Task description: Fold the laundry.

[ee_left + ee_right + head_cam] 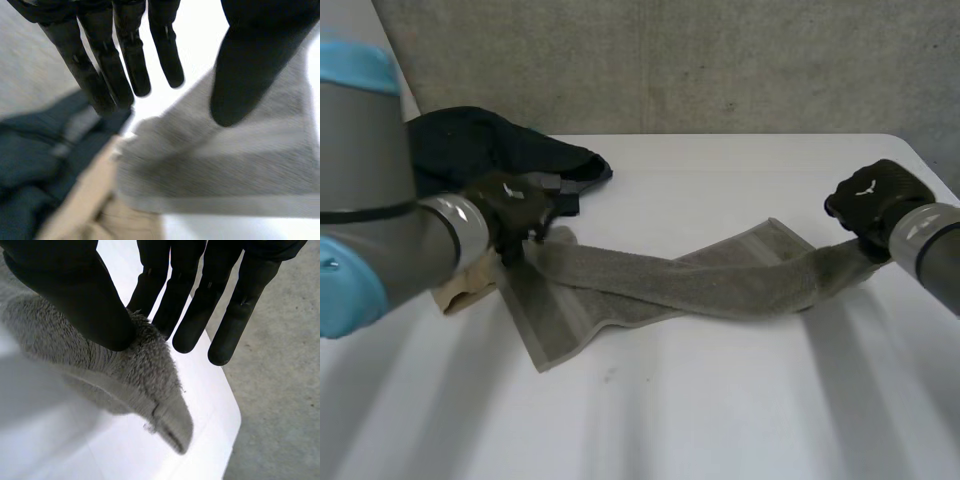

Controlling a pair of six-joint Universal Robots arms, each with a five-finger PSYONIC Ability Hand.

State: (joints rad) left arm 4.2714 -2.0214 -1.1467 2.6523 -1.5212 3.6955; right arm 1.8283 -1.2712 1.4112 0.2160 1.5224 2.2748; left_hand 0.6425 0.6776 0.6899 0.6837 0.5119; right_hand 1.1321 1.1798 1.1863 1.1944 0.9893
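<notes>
Grey towel [670,285] [225,160] [135,375] stretched in a twisted band across the white worktop [720,420], one end spread flat. At the towel's raised end, right robot hand [870,200] [75,285], thumb and straight fingers pinching the bunched corner. Over the towel's flat end, left robot hand [515,205] [125,50], fingers straight, thumb apart, gripping nothing. Beyond that end of the towel, a dark garment [480,145] [35,165]; just beside the towel, beige cloth [460,293] [100,200].

The towel [670,285] is rough, looped terry cloth; the surface [720,420] is smooth, matt white; the dark garment [480,140] is soft fabric.
</notes>
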